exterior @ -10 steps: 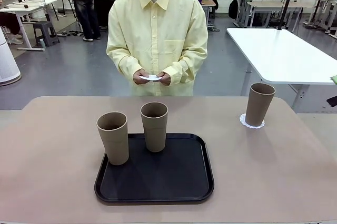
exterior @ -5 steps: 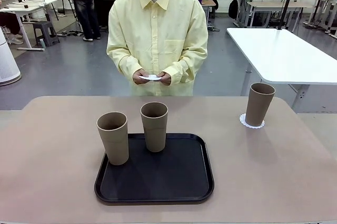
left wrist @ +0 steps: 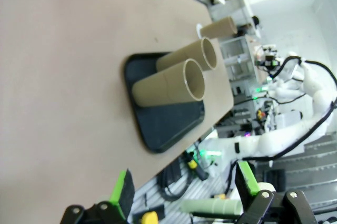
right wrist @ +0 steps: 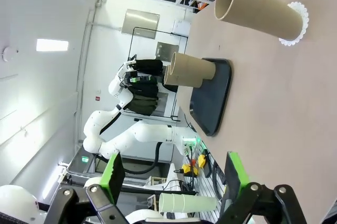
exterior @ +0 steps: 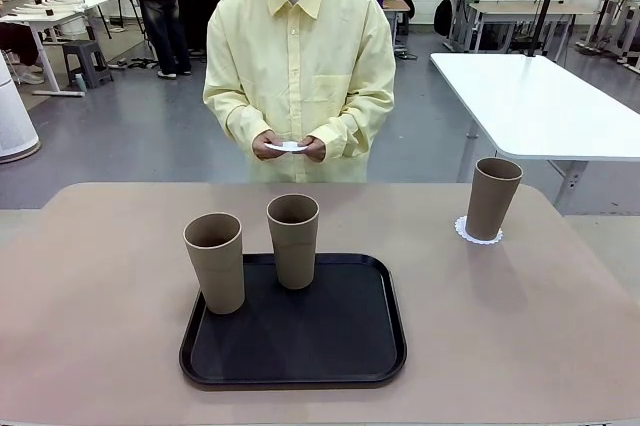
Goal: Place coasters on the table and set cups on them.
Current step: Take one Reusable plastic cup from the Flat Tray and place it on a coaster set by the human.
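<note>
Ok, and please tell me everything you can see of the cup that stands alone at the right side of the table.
It is a tall tapered tumbler, matte grey-brown, with no handle, and wider at the rim than at the base. It stands upright with its mouth open upward. Its base rests on a white coaster with a scalloped edge, which lies on the beige table toward the far right. Nothing else touches it, and it stands well apart from the black tray.
</note>
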Controlling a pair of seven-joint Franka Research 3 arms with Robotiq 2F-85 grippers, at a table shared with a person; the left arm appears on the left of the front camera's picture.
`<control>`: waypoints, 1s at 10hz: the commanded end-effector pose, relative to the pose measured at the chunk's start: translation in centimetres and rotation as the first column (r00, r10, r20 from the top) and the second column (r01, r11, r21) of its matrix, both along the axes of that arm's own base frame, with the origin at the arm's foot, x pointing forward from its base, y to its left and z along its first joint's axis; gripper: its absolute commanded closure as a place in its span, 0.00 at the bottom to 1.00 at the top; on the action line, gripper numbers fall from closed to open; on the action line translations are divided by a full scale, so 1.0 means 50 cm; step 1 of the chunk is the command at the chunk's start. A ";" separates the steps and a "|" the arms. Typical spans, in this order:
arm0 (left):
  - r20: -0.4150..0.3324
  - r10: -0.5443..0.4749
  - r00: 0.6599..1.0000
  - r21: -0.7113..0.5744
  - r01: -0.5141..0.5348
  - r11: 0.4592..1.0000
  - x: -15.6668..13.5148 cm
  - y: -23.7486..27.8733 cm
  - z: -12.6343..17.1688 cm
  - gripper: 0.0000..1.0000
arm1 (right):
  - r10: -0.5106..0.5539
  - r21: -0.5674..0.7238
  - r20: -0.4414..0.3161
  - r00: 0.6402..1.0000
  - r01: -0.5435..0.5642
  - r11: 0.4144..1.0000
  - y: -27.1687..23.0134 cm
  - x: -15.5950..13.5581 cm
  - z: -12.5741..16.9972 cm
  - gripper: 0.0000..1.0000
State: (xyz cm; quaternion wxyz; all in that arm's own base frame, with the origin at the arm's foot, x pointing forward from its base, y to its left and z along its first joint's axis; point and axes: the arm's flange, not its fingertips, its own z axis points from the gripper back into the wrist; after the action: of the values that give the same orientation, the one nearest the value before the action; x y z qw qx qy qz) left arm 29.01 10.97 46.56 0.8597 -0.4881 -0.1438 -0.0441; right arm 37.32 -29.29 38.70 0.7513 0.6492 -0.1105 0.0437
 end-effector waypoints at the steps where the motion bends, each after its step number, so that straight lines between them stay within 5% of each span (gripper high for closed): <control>1: 0.016 -0.001 1.000 -0.018 0.001 1.000 -0.001 0.001 0.001 0.00 | -0.012 0.028 0.061 0.998 0.010 1.000 -0.016 0.002 0.006 0.00; 2: 0.016 -0.001 1.000 -0.018 0.001 1.000 -0.001 0.001 0.001 0.00 | 0.005 0.030 0.105 0.994 -0.008 1.000 -0.005 -0.001 0.012 0.00; 3: 0.016 -0.001 1.000 -0.018 0.001 1.000 -0.001 0.001 0.001 0.00 | -0.006 0.001 0.015 1.000 0.006 1.000 -0.008 -0.003 0.003 0.00; 10: 0.016 -0.001 1.000 -0.018 0.001 1.000 -0.001 0.001 0.001 0.00 | -0.006 0.001 0.015 1.000 0.006 1.000 -0.008 -0.003 0.003 0.00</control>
State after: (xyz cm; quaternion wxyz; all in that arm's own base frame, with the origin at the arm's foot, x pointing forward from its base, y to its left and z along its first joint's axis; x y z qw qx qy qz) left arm 29.01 10.98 46.56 0.8597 -0.4881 -0.1438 -0.0441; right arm 37.09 -29.72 38.91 0.7483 0.6496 -0.1233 0.0535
